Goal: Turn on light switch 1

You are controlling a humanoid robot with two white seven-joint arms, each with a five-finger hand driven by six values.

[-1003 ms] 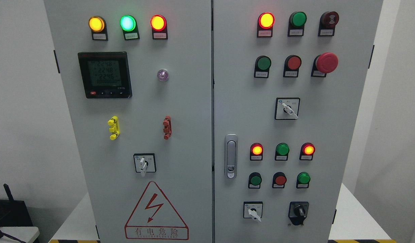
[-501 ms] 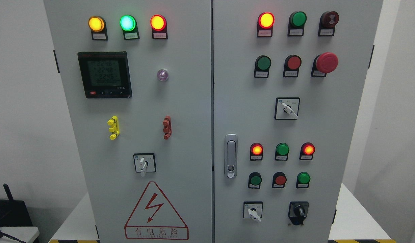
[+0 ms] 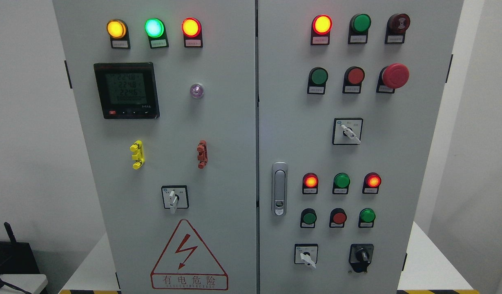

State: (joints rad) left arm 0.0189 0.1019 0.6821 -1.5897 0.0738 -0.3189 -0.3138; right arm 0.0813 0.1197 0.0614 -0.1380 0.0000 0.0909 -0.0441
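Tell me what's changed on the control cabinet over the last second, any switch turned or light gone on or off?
Nothing visibly changed. No hand has come into view, the rotary switches sit at the same angles, and the same indicator lamps are lit on the control cabinet.

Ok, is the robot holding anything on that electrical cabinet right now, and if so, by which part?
Nothing is held. Neither hand is in view, and nothing touches the cabinet or its switches.
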